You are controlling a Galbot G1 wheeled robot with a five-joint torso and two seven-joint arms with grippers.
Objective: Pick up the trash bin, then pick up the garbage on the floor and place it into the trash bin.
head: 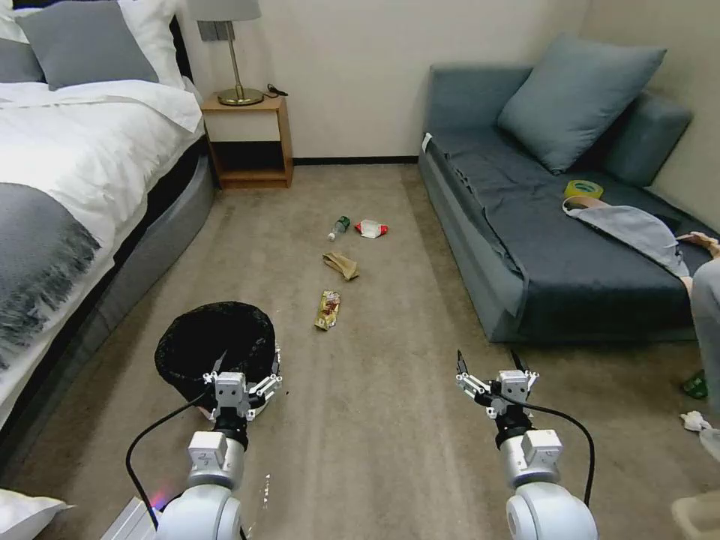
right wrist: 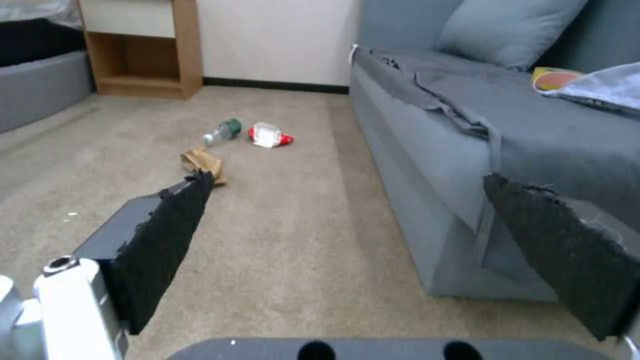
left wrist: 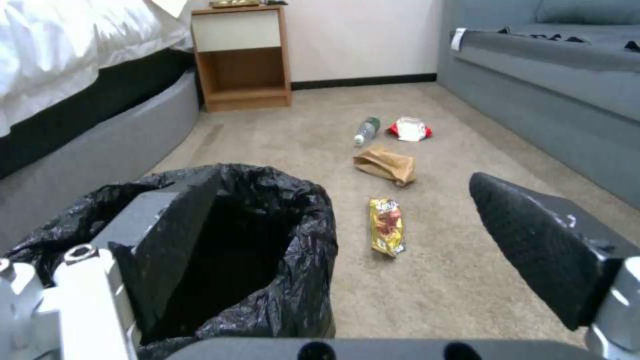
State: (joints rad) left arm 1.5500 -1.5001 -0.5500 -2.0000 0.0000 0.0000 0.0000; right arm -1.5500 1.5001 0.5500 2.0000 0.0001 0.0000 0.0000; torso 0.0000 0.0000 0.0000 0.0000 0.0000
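Head view, lower left: black-bagged trash bin (head: pixel 215 346) below my wide-open, empty left gripper (head: pixel 246 366) — four garbage pieces (head: pixel 328 310) mid-frame.

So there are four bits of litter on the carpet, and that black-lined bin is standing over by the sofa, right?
Not quite. Four pieces do lie on the carpet: the snack wrapper, paper wad, bottle and red-and-white packet. But the trash bin stands by the bed, not the sofa, as the head view shows, with the open left gripper at its rim.
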